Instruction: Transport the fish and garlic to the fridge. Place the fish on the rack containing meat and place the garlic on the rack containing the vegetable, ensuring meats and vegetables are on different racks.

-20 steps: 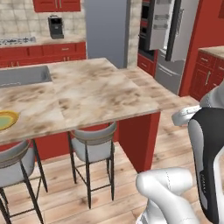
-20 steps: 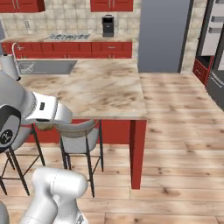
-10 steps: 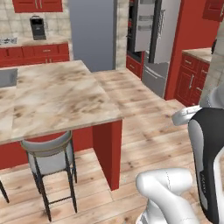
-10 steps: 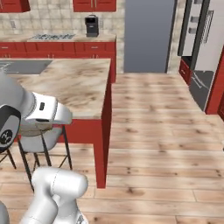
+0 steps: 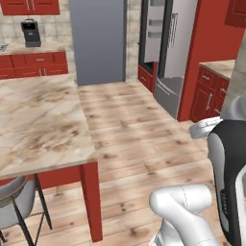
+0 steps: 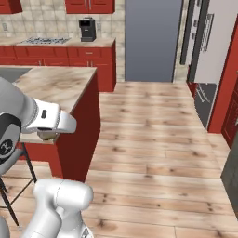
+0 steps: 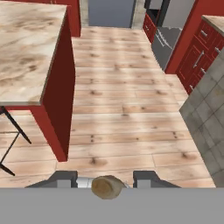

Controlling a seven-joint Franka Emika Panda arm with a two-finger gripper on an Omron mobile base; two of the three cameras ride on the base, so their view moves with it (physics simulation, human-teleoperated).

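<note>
My gripper is shut on the garlic, a small beige-brown bulb that shows between the two dark fingertips at the bottom of the hand view. From the right base camera, the white hand hangs beside the island with the garlic just under it. The fridge stands at the far right of the room, one door swung open so its shelves show. It also appears as the fridge and, at the top of the hand view, the fridge. The fish is out of view.
A marble-topped island with red sides lies to the left, with a grey stool under it. Red cabinets flank the fridge on the right. A tall grey panel stands at the back. Wooden floor runs open toward the fridge.
The whole picture has shifted: the base has driven and turned, so the island slid left and the fridge came nearer. The garlic stays in the gripper.
</note>
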